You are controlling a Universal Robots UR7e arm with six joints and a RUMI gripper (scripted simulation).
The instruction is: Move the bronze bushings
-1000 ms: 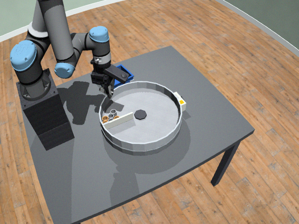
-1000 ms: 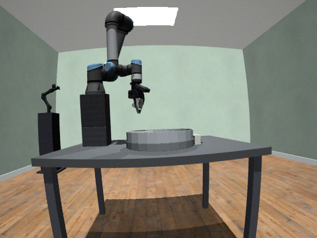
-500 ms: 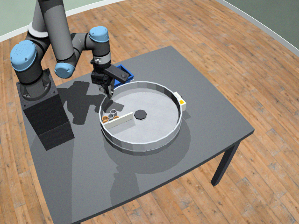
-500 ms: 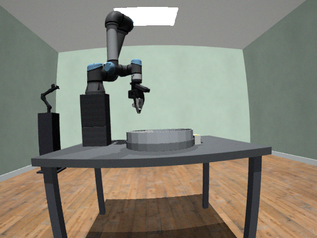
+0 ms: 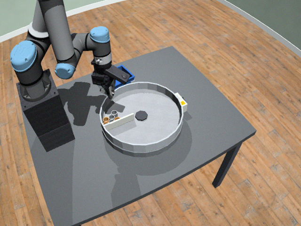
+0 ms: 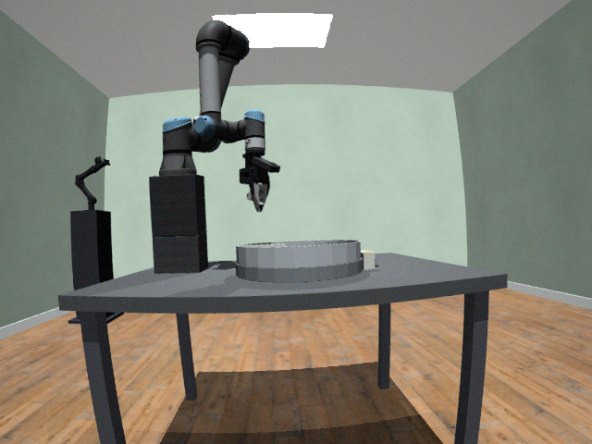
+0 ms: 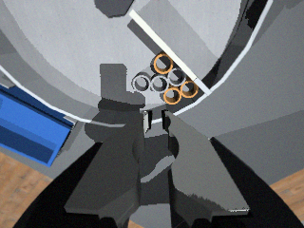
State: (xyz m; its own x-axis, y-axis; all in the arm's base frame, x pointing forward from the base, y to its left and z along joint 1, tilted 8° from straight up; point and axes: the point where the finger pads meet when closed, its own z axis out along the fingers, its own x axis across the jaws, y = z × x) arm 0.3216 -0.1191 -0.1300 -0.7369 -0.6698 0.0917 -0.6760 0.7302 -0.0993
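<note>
On the bench (image 5: 206, 104), going left to right, the arm's dark pedestal (image 5: 48, 121) stands near the left edge, then the tool (image 5: 108, 92), then the turntable (image 5: 146, 146) near the middle. The tool hangs high above the turntable's left rim, its jaws pressed almost together and pinching nothing. The blue crate (image 5: 128, 73) sits just behind it, toward the far edge.

All six bushings are huddled against a white fence (image 5: 121, 120) at the turntable's left side: three bronze bushings (image 7: 162, 63) and three steel bushings (image 7: 141, 83), touching one another. None appears to be in the crate yet, so the first pick seems to be in preparation.

Next the jaws must spread and descend over one bronze sleeve. The steel neighbours, the fence and the rim wall crowd the approach. A black hub (image 5: 141, 115) and a white box (image 5: 181, 102) on the right rim lie well apart.
</note>
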